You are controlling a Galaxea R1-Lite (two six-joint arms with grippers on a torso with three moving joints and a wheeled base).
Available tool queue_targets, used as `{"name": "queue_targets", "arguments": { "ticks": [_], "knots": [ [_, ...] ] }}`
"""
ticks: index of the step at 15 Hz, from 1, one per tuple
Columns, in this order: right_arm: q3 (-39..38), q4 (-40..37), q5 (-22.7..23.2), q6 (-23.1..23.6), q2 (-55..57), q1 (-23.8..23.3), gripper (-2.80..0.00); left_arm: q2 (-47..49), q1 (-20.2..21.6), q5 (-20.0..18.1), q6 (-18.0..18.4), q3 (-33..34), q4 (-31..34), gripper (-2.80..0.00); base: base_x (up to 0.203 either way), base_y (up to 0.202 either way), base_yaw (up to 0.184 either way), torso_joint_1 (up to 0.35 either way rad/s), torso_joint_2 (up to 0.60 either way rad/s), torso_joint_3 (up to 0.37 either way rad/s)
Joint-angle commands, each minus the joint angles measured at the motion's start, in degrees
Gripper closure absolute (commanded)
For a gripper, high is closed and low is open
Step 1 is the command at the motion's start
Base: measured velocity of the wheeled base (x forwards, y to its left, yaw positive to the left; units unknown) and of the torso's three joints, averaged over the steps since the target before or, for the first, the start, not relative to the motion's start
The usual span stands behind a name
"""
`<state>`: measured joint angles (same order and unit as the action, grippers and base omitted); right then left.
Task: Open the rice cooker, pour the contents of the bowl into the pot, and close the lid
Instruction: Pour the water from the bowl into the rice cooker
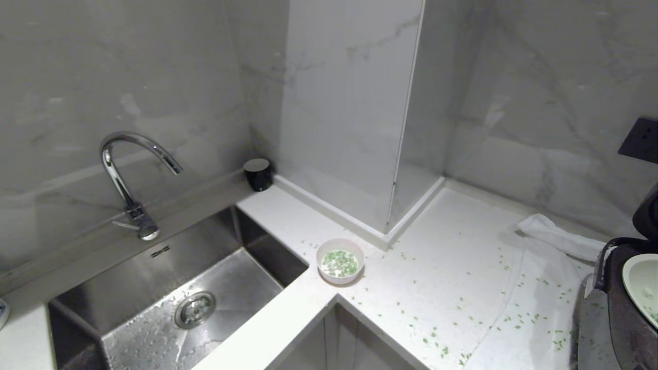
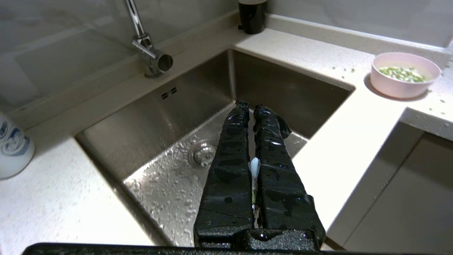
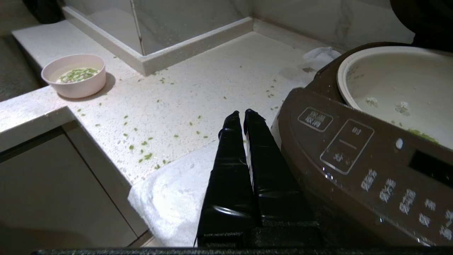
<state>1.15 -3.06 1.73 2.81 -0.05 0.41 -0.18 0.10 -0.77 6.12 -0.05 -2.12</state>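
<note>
Small pink bowl (image 1: 340, 261) with chopped green bits (image 1: 339, 263) sits upright on white tabletop (image 1: 452, 267), some bits already in the pot. Dark brown rice cooker (image 3: 354, 156) open, pale pot (image 3: 400, 79) exposed. Left gripper (image 2: 252, 105) closed on a small white thing, right gripper (image 3: 244, 115) closed, empty.

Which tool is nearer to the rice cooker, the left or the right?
Right. The right tool hangs right beside the rice cooker, by its front panel. The left tool is over the sink, with the bowl on the counter beyond.
</note>
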Motion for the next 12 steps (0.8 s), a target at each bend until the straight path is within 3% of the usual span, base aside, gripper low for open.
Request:
{"name": "queue_targets", "arguments": {
  "ticks": [1, 6, 12],
  "knots": [
    [0.0, 0.0, 0.0, 0.0, 0.0, 0.0, 0.00, 0.1, 0.0, 0.0, 0.0, 0.8, -0.1, 0.00, -0.151, 0.000, -0.002, 0.022, 0.01, 0.002],
    [0.0, 0.0, 0.0, -0.2, 0.0, 0.0, 0.00, 0.1, 0.1, 0.1, -0.4, 0.8, -0.2, 0.00, -0.175, 0.000, -0.002, -0.004, 0.00, 0.002],
    [0.0, 0.0, 0.0, 0.1, 0.0, 0.0, 0.00, 0.1, 0.0, 0.1, -1.5, 0.8, -0.2, 0.00, 0.000, 0.000, 0.000, 0.000, 0.00, 0.000]
  ]
}}
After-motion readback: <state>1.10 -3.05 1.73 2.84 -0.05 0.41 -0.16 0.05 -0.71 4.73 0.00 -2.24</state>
